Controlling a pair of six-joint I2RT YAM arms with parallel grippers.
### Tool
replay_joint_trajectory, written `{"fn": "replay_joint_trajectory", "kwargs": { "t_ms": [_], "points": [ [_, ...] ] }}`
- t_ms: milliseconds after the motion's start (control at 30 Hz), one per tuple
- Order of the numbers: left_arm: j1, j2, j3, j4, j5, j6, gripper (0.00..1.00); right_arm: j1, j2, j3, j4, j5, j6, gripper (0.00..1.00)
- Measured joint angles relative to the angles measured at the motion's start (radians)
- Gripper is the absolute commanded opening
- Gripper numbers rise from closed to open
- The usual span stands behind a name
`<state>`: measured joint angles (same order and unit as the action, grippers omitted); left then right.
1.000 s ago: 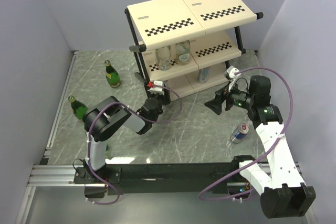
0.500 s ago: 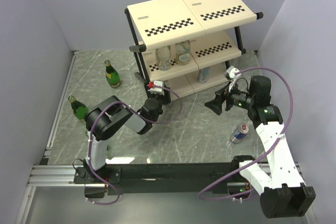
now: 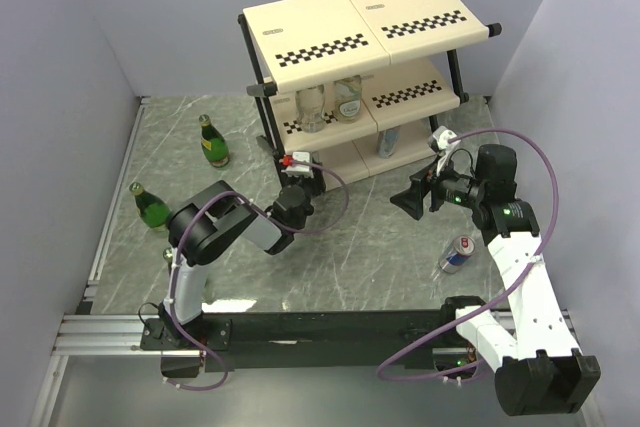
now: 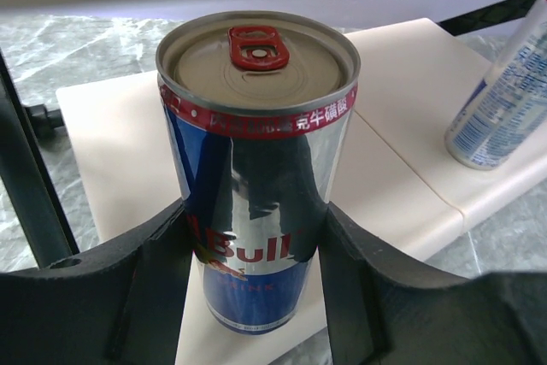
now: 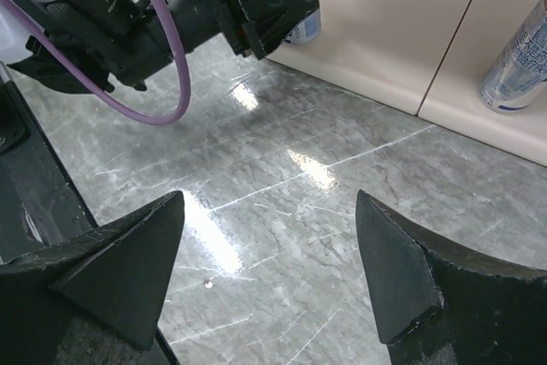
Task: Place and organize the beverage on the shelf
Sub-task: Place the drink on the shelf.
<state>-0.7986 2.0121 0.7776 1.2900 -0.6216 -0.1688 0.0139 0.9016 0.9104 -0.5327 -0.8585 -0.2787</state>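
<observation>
A slim Red Bull can (image 4: 256,108) of glossy silver and blue, with a dull metal lid and a red pull tab, stands upright on the smooth cream bottom panel (image 4: 111,143) of the shelf (image 3: 330,22). The left gripper (image 4: 256,228) has its matte black fingers (image 4: 162,271) pressed against both sides of the can. That arm is folded low, its wrist reaching level towards the rack's front left post.

A second can (image 4: 500,91) stands on the neighbouring panel. Two clear bottles (image 3: 312,107) sit on the middle tier. On the veined grey-green marble table (image 3: 380,257), a third can (image 3: 458,253) stands upright, and two green glass bottles (image 3: 211,141) stand to the left.

The right gripper (image 5: 269,211) hangs over the bare marble with its wedge-shaped fingers spread wide and nothing between them, forearm raised and elbow bent.
</observation>
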Motion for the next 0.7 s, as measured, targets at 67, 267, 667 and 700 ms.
{"fn": "replay_joint_trajectory", "kwargs": {
  "t_ms": [67,267,667,700],
  "points": [
    [-0.003,0.004,0.006,0.0,-0.017,0.003,0.04,-0.001,0.0,0.0,-0.001,-0.001,0.0,0.87],
    [-0.014,0.027,0.031,0.002,-0.07,0.027,0.07,-0.002,0.0,0.0,-0.008,-0.003,0.0,0.87],
    [-0.04,0.09,0.072,0.024,-0.112,0.159,0.14,-0.002,-0.004,0.0,-0.011,-0.02,-0.004,0.87],
    [-0.044,0.097,0.075,0.034,-0.118,0.174,0.14,-0.002,-0.005,0.0,-0.011,-0.022,-0.004,0.87]
  ]
}}
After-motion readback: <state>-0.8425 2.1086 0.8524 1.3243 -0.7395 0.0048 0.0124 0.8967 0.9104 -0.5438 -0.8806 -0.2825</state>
